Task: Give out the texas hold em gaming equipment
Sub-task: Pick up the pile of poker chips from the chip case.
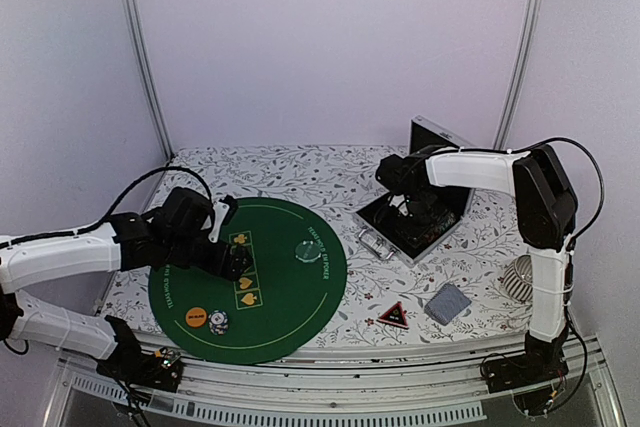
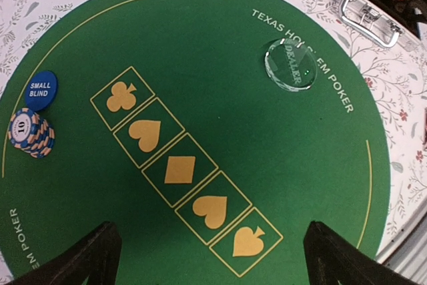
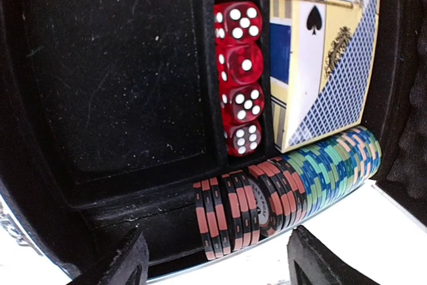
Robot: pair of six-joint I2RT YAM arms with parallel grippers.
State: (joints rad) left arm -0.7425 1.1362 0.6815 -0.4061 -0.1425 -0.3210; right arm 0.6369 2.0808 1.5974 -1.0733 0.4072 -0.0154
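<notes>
The floral tabletop (image 1: 320, 172) carries a round green mat (image 1: 290, 297) at about 8 o'clock and an open case (image 1: 432, 137) at about 2 o'clock. Part of the equipment is already laid out and the rest sits in the case.

The right claw (image 3: 217, 235) hangs inside the case, spread and holding nothing. It is just above a row of chips (image 3: 287, 185) that stands on edge in its slot. At 12 o'clock from that row lie a boxed deck (image 3: 320, 51) and a column of red dice (image 3: 240, 65).

The left claw (image 2: 212, 228) hovers over the mat, also spread wide and empty.

A white ribbed cup (image 1: 517, 277) stands at 4 o'clock. The grey-blue cards (image 1: 448, 302) lie near it, and the triangle token (image 1: 393, 315) sits just off the mat's edge.

On the mat, the clear dealer disc (image 1: 306, 249) is at 2 o'clock. The orange disc (image 1: 196, 316) and a chip stack (image 1: 218, 323) lie side by side at 7 o'clock. The left wrist view shows a blue small-blind disc (image 2: 41, 89) beside another stack (image 2: 31, 133).

The main risk is in the slot. Because the chips are packed edge-on, a pinch that is too wide or off-centre would likely lift an uneven clump, which could fan apart and spill. A finger coming down crooked could also catch the divider or nudge the dice. On the left, a low sweep could topple the stack beside the blue disc.
</notes>
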